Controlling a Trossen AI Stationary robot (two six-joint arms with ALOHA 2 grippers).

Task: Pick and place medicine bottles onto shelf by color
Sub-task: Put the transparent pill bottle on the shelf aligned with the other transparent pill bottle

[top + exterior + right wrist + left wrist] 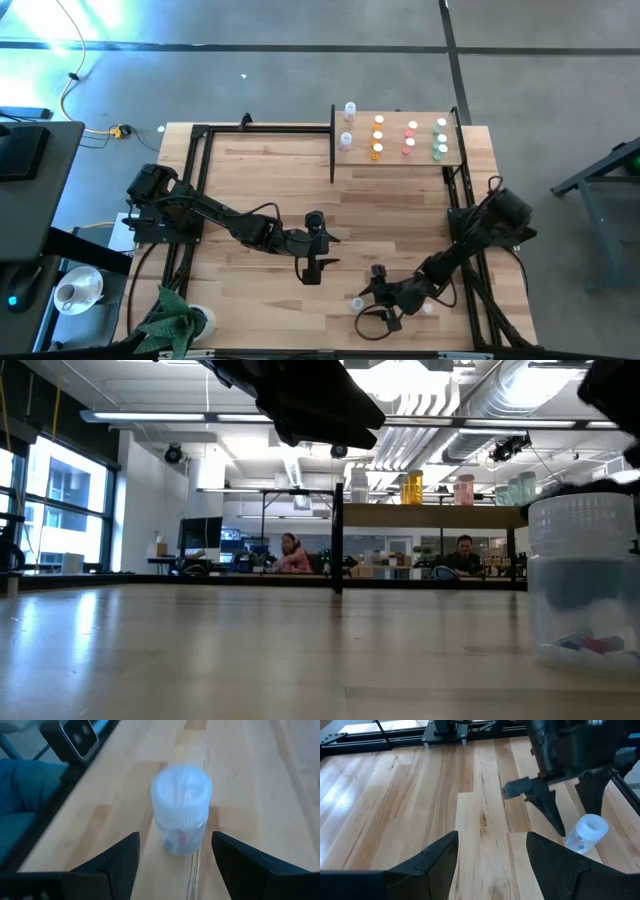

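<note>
1. Your right gripper [364, 307] is low over the bench [250, 180] near its front edge, jaws spread wide and holding nothing.
2. A clear bottle [181, 807] stands upright just ahead of those jaws, on the line between them and touching neither; in the high view it shows as a white cap [357, 301].
3. Another small white cap [428, 309] sits beside the right arm, close to the bench's right frame rail.
4. Your left gripper [311, 270] hangs over mid-bench, jaws well apart and empty, with bare wood all around it.
5. The shelf [400, 158] lies at the far right corner, bounded by black posts.
6. On the shelf, two white bottles [348, 125] stand at its left end; orange [378, 136], pink [410, 137] and green [441, 138] bottles stand in separate columns.
7. The bench between grippers and shelf is open.
</note>
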